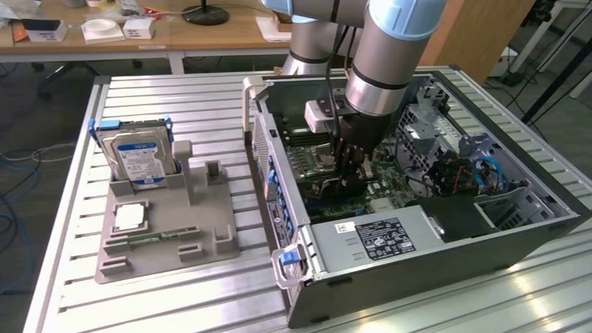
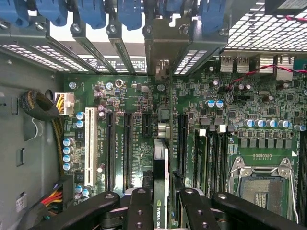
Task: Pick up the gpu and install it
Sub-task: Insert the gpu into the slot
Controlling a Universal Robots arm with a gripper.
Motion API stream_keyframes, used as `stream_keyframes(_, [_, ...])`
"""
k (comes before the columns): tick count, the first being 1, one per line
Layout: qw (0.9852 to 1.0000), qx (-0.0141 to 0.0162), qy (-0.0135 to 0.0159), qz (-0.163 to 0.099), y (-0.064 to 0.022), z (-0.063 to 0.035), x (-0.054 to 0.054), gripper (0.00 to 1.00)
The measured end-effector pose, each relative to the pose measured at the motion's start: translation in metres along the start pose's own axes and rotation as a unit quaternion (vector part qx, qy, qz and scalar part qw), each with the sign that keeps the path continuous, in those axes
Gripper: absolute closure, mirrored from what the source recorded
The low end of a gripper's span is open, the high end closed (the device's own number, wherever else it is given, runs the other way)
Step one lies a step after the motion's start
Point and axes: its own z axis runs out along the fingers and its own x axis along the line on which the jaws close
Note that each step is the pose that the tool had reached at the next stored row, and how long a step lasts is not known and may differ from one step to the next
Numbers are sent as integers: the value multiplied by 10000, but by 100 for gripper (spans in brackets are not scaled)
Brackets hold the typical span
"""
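A slatted metal table (image 1: 148, 305) carries an open computer case (image 1: 444, 263) lying on its side, with wooden desks behind it. Inside the case, the gripper (image 2: 160, 203) is opening its jaws around the gpu (image 2: 160, 167), one black finger (image 2: 139, 211) beside each flat face. The wrist view shows the card edge-on, a thin strip with a green logo on its upper edge. Its long axis runs parallel to the long black expansion slots (image 2: 109, 143) of the green motherboard (image 2: 120, 110), and its far end points toward the case's rear wall with the row of blue clips (image 2: 129, 12). The card sits between two of those slots; whether it touches the board I cannot tell. The empty processor socket (image 2: 261, 184) lies off to one side. In the exterior view the gripper (image 1: 356, 173) reaches straight down into the case. On the exterior view's left a grey holder tray (image 1: 213, 236) stands well apart, holding an upright hard drive (image 1: 138, 156) and a flat processor chip (image 1: 130, 216).
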Motion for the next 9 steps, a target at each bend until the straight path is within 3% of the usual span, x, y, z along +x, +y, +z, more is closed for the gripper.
stream_keyframes(9, [10000, 0, 0, 3, 2, -39, 0, 74])
